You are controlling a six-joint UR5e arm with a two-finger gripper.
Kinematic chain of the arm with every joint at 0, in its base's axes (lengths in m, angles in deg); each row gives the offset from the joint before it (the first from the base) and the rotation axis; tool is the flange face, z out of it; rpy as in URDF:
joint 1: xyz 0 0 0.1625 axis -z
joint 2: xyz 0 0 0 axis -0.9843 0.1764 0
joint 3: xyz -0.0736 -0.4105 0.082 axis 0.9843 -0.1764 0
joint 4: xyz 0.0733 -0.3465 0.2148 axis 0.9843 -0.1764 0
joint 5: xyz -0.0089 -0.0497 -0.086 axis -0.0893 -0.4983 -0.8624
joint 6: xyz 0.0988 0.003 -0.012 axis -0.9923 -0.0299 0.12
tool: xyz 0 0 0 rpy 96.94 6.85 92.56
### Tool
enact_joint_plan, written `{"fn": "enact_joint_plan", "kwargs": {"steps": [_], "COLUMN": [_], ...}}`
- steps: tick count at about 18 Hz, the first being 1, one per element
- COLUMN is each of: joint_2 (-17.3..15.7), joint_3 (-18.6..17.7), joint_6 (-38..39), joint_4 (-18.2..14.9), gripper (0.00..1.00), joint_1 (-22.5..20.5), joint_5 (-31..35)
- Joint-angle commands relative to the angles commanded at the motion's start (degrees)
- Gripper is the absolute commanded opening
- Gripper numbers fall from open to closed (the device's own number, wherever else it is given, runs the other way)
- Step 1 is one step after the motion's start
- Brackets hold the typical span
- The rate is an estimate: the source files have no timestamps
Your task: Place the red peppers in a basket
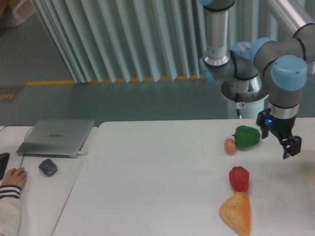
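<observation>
White table [162, 172] across the near half of the scene, grey floor with a yellow-orange line and pale ribbed panels beyond.

Red pepper [239, 178] lying on the table's right part, nearer than the middle. Long axis roughly near-to-far, slightly tilted; which end carries the stem cannot be told. Glossy, lobed, blocky, deep red, about as big as the green pepper [246, 136].

Just on its near side, almost touching: orange-yellow wedge of bread [236, 213], narrow end toward the red pepper, broadest in the middle, tapering again toward the near edge. Farther back and well apart: the green pepper, with a small tan egg-like object [230, 145] touching or just beside its left side. Nothing lying on top of the red pepper.

Gripper [290, 146] at the right, hanging from the arm's blue-capped wrist, beside the green pepper and farther back than the red pepper, well apart from it. 2 dark fingertips seen; fingers wide apart. Nothing visibly held.

Far left: closed silver laptop [56, 137], dark mouse [47, 167], and 1 person's hand [13, 177] at the edge.
</observation>
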Motion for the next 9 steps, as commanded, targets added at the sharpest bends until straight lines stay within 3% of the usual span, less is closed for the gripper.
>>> {"fn": "enact_joint_plan", "kwargs": {"steps": [5, 9], "joint_2": [0.17, 0.00], "joint_3": [0.26, -2.28], "joint_6": [3.93, 13.15], "joint_4": [0.44, 7.19], "gripper": [1.00, 1.00], "joint_1": [0.09, 0.87], "joint_5": [-0.17, -1.14]}}
